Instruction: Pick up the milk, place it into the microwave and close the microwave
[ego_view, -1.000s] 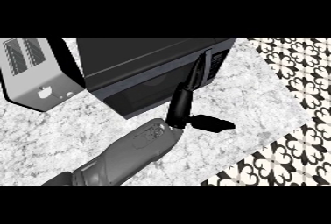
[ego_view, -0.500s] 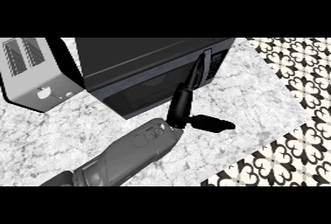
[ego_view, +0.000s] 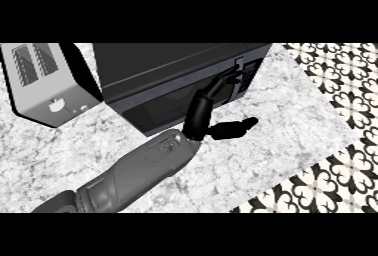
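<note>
Right hand (ego_view: 203, 112) with spread fingers, one reaching up to the black boxy microwave's (ego_view: 173, 80) closed door; silver toaster (ego_view: 44, 82) beside it, bare marble counter (ego_view: 280, 125) toward the right edge.

A grey-white marbled stone counter (ego_view: 280, 130) meets black-and-white patterned floor tiles (ego_view: 336, 185) along the counter's right edge.
</note>
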